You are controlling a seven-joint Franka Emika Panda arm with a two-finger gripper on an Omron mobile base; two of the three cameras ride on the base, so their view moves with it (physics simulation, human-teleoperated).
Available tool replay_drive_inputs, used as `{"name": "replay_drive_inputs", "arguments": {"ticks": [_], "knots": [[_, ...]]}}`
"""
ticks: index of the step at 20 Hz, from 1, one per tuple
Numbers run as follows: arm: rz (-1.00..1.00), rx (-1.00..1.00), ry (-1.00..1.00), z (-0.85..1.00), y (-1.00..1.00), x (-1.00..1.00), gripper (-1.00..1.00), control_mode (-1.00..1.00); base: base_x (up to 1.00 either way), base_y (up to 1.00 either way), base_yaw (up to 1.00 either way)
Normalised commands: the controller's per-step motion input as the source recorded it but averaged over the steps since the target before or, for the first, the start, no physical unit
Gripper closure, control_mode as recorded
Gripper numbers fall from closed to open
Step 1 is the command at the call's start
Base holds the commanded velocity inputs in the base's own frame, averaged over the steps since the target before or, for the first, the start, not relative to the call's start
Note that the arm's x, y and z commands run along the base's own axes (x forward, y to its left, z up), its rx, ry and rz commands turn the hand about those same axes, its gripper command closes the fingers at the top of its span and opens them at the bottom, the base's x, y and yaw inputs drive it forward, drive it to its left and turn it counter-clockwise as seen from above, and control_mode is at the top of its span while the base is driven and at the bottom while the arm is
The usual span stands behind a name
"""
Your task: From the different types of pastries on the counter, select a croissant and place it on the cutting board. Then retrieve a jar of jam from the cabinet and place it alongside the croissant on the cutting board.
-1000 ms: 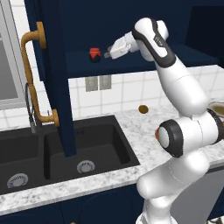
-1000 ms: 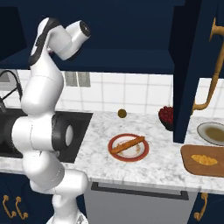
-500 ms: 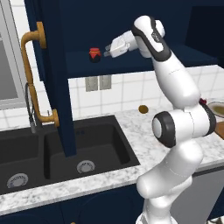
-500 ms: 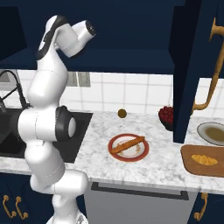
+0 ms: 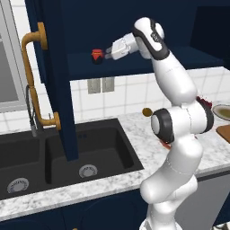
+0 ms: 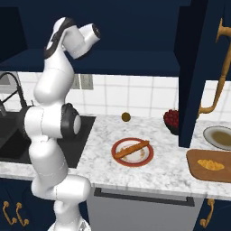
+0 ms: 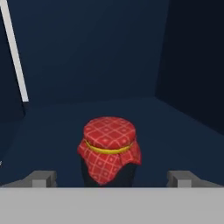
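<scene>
Inside the open navy cabinet (image 5: 134,36), the white arm (image 5: 173,90) reaches up to the lower shelf with its pincer (image 5: 107,54) levelled at the jar of jam (image 5: 97,55), just short of it. Below, the marble counter (image 6: 135,173) carries the wooden cutting board (image 6: 203,175) at its right end, and the croissant (image 6: 211,164) already lies on it. Left of the board sits a red-rimmed plate (image 6: 132,159) holding the long brown stick pastry (image 6: 131,149) — well apart from the croissant. From the hand view, the jar (image 7: 109,151), topped with a red checked cloth tied by a yellow band, stands upright between the fingertips (image 7: 41,178), which are spread wide — neither touches it.
</scene>
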Motion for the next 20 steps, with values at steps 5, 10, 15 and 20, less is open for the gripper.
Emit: {"name": "replay_drive_inputs", "arguments": {"ticks": [5,10,15,20], "knots": [[0.04,0.07,0.09,-0.01,0.26,0.21,-1.0,-1.0,0.0,0.0,0.0],[0.05,0.06,0.1,-0.06,0.35,0.22,-1.0,-1.0,0.0,0.0,0.0],[0.05,-0.02,0.03,-0.16,0.31,0.15,1.0,-1.0,0.0,0.0,0.0],[-0.21,-0.09,-0.17,0.29,-0.09,-0.05,1.0,-1.0,0.0,0.0,0.0]]}}
